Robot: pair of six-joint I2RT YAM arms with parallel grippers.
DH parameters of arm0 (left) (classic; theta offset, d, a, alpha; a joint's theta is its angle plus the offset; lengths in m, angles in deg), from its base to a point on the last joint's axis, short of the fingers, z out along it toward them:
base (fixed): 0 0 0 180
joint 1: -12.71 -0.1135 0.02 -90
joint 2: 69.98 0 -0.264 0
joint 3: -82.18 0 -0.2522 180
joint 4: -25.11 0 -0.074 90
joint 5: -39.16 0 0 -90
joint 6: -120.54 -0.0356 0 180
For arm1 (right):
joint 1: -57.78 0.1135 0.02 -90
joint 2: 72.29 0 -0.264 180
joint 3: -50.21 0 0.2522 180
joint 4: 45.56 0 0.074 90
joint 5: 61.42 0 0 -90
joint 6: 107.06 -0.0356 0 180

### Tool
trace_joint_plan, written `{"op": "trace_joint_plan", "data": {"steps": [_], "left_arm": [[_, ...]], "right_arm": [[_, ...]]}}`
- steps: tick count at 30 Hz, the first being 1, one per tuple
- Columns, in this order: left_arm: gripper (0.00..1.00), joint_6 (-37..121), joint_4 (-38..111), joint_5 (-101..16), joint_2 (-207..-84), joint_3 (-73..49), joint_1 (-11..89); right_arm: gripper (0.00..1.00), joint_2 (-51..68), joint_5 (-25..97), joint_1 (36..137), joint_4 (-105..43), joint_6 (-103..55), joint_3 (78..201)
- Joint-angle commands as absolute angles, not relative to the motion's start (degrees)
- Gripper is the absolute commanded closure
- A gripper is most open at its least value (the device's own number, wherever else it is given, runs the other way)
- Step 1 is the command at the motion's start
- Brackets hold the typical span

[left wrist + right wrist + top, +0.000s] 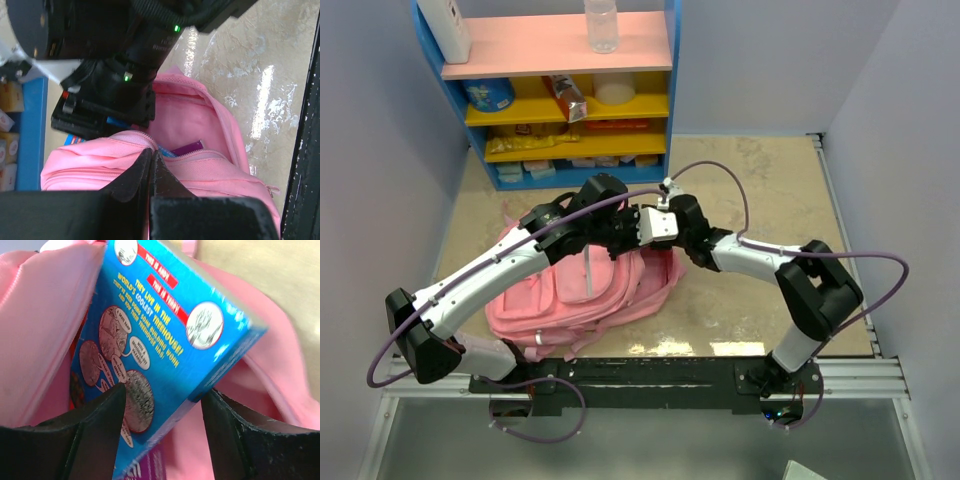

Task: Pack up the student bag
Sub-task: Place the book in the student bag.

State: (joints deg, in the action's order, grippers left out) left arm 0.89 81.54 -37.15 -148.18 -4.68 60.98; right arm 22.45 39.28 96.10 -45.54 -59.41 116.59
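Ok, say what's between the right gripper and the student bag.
A blue book, tilted into the open student bag; the right wrist view shows it.

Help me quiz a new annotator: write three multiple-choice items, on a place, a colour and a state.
1. Where is the blue book? A under the student bag; B between the fingers of the right gripper; C out of view.
2. The student bag's colour? A green; B black; C pink.
3. Its main compartment is: A open; B zipped shut; C torn off.
B: the right wrist view shows fingers either side of it. C: pink in every view. A: the left wrist view sees inside.
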Motion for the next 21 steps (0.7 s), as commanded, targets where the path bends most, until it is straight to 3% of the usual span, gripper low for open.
{"op": "trace_joint_plan", "data": {"steps": [1,6,8,10,11,14,16,21], "left_arm": [[1.0,-0.2,77.5,-32.2,-146.9,-2.0,61.3],[1.0,-0.4,77.5,-32.5,-146.7,-1.9,61.3],[1.0,-0.7,77.4,-32.6,-146.6,-2.1,61.3],[1.0,-0.8,77.5,-32.6,-146.6,-2.4,61.3],[1.0,-0.8,77.5,-32.7,-146.5,-2.5,61.2],[1.0,-0.9,77.5,-32.6,-146.4,-2.8,61.3],[1.0,-0.8,77.4,-32.5,-146.4,-2.7,61.3],[1.0,-0.7,77.5,-32.0,-146.5,-2.1,61.3]], "right_arm": [[0.36,26.3,39.2,102.2,-47.4,-57.8,124.8],[0.51,23.9,40.3,103.3,-48.5,-57.4,121.3],[0.51,21.5,41.5,103.3,-46.7,-56.4,119.5],[0.37,18.1,42.5,103.4,-43.7,-54.4,117.4],[0.25,16.3,41.6,103.1,-42.4,-53.5,116.7],[0.18,10.1,35.5,101.6,-40.3,-52.8,113.0],[0.23,8.6,33.5,99.5,-40.2,-53.8,111.7],[0.5,9.8,28.8,97.9,-40.0,-54.2,113.6]]}}
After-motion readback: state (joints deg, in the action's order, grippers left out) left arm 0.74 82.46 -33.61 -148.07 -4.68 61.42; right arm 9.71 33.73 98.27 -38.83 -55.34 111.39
